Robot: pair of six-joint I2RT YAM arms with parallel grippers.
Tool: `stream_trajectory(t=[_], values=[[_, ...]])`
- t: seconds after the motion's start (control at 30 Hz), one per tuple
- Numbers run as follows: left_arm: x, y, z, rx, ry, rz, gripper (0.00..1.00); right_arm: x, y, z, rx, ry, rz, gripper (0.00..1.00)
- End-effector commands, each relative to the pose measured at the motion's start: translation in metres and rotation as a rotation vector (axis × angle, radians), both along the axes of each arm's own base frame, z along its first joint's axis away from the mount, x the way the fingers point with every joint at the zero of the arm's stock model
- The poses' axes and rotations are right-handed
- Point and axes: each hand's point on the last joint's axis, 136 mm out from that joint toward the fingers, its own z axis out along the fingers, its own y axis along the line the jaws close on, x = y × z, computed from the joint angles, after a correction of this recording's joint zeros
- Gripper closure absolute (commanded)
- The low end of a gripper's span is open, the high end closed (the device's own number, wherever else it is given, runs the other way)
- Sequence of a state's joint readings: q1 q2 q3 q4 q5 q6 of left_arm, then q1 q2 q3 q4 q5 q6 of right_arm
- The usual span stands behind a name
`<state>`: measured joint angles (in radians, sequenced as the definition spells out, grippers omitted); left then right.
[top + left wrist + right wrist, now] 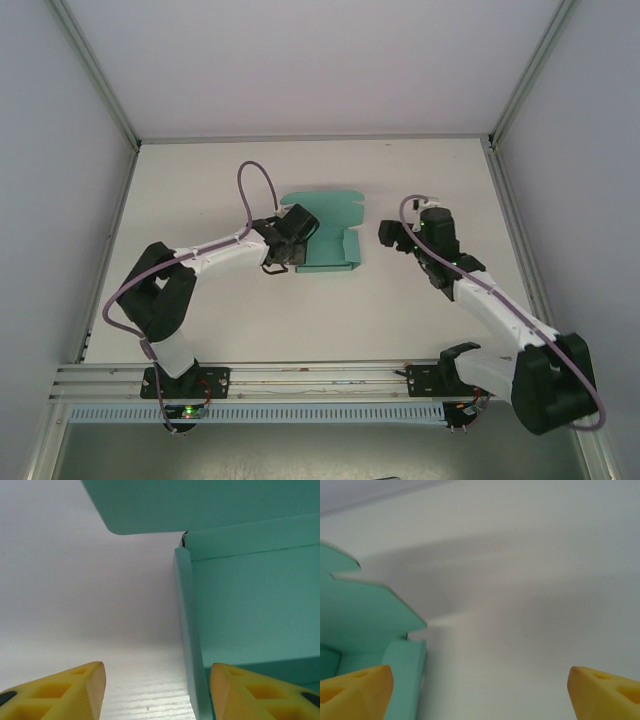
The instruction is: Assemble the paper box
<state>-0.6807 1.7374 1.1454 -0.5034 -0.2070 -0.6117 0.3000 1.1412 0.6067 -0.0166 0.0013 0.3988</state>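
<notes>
White table (420,320) inside a grey-walled bay, with a metal rail (300,372) along the bottom of the overhead view. The paper box (330,240) sits just above frame centre, half formed. Its flat lid panel (320,205) spreads toward the top of the frame. The tray part, side walls raised and open side up, lies below it. From above the outline reads near square, so I can't call a long axis; the lid-to-tray line runs top to bottom of the frame.

The left arm comes up from the lower left, elbow folded at the left, forearm stretched rightward. The left gripper (292,243) is right at the box's left edge. The right arm rises from the lower right, forearm slanting up and left. The right gripper (391,236) is near the box's right side, with a strip of table between them.

The left wrist view gives what the overhead hides. The yellow fingertips (75,692) stand apart, and the box's left wall (187,630) rises upright between them. It is close to the right-hand finger and well off the left-hand one, so nothing is pinched.

In the right wrist view the fingers (600,690) are spread wide at the bottom corners, bare table between them. The box is at the left edge of the frame, its notched lid flap (365,610) above. A wall corner sits by the left-hand finger; touching or not, I cannot tell.
</notes>
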Motion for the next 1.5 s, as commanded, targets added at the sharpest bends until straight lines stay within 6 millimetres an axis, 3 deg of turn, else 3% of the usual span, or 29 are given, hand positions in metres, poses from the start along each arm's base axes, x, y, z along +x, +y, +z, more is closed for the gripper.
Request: stream_trajectory(t=[0.0, 0.13, 0.2, 0.5, 0.67, 0.93, 1.03, 1.37, 1.47], values=[[0.018, -0.016, 0.000, -0.048, -0.040, 0.039, 0.45, -0.002, 0.023, -0.019, 0.049, 0.110, 0.042, 0.17], [0.025, -0.019, -0.010, -0.039, -0.035, 0.049, 0.51, -0.001, 0.052, -0.043, 0.119, 0.219, 0.100, 0.23], [0.028, -0.021, -0.016, -0.038, -0.038, 0.048, 0.52, 0.000, 0.064, -0.052, 0.153, 0.253, 0.119, 0.33], [0.030, -0.028, -0.027, -0.035, -0.015, 0.032, 0.59, 0.011, 0.098, -0.068, 0.254, 0.324, 0.184, 0.46], [0.032, -0.036, -0.031, -0.061, 0.000, 0.013, 0.61, 0.010, 0.117, -0.069, 0.309, 0.344, 0.225, 0.59], [0.033, -0.045, -0.037, -0.081, 0.026, 0.003, 0.64, 0.001, 0.131, -0.079, 0.308, 0.385, 0.236, 0.58], [0.032, -0.045, -0.037, -0.083, 0.029, 0.005, 0.65, 0.001, 0.129, -0.084, 0.252, 0.391, 0.212, 0.66], [0.031, -0.046, -0.035, -0.097, 0.027, 0.004, 0.65, -0.014, 0.098, -0.128, -0.117, 0.558, 0.093, 0.62], [0.031, -0.046, -0.034, -0.098, 0.024, 0.004, 0.65, -0.016, 0.092, -0.132, -0.171, 0.563, 0.065, 0.68]])
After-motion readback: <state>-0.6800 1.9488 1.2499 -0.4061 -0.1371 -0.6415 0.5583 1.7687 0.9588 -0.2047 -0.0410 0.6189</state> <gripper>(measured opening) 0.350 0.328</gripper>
